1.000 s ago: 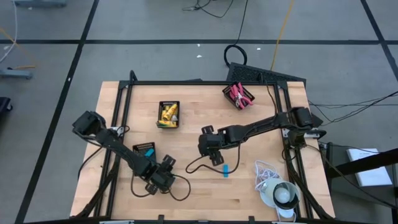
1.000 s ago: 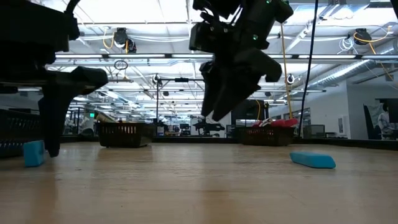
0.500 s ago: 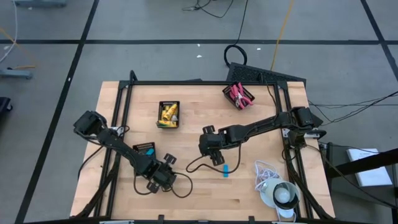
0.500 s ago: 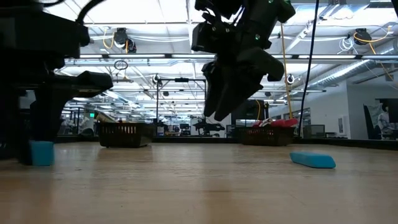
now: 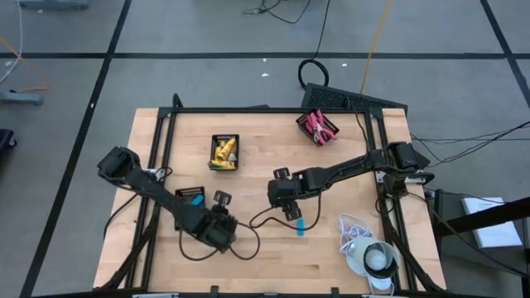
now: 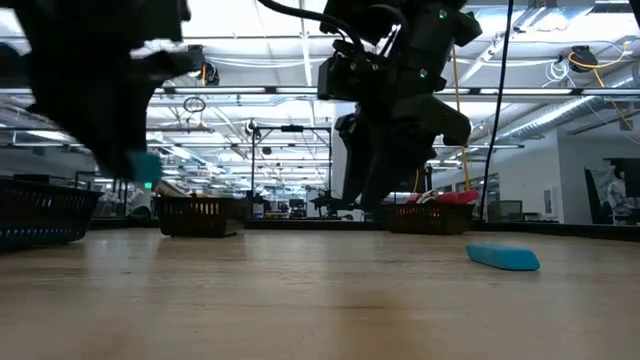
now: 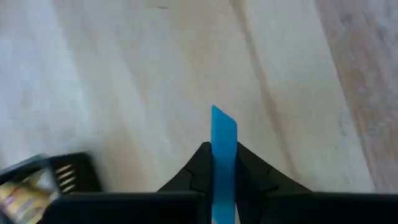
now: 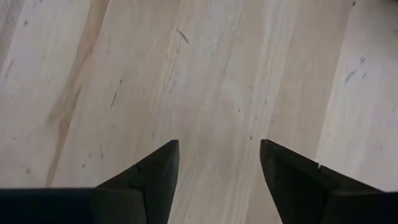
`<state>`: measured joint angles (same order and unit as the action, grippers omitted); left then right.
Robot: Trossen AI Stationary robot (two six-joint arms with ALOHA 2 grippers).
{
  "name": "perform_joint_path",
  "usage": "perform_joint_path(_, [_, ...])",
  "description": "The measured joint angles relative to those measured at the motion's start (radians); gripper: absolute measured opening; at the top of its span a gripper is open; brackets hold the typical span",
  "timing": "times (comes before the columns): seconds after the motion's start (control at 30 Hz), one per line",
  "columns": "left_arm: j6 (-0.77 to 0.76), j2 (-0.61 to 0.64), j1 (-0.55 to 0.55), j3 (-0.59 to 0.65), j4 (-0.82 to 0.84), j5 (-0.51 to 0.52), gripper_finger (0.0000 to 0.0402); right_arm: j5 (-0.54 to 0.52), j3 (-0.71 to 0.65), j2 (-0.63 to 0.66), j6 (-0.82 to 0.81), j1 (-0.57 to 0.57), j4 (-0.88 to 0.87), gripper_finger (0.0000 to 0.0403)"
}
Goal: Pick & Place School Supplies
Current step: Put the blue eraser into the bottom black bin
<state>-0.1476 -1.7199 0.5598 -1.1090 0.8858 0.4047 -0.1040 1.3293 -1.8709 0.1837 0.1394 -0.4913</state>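
Left wrist view shows the left end effector [image 7: 222, 165] clenched on a short light-blue oblong piece [image 7: 223, 155], lifted above the wooden table [image 7: 124, 74]; carry it level to the nearby black slotted tray [image 5: 190, 197].

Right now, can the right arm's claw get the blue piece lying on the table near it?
Probably yes. The right claw is open with nothing in it, hanging just beside the blue piece, and only bare table lies between them. The left claw is away, shut on another blue piece.
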Motion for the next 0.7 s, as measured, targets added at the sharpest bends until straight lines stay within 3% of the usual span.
perform_joint_path(0.17, [-0.051,0.042,0.006,-0.098,0.099,0.057,0.0031,0.0,0.0,0.0,-0.001,0.0,0.005,0.0214])
perform_joint_path(0.37, [-0.286,0.134,0.026,-0.059,0.296,0.044,0.0031,0.001,0.0,0.0,0.002,0.0,-0.003,0.021])
perform_joint_path(0.5, [-0.427,0.187,0.059,0.021,0.332,-0.029,0.0031,0.003,0.0,0.0,0.02,0.0,-0.002,0.021])
perform_joint_path(0.7, [-0.508,0.212,0.086,0.181,0.21,-0.178,0.0031,0.003,0.0,-0.001,0.025,0.0,0.0,0.021])
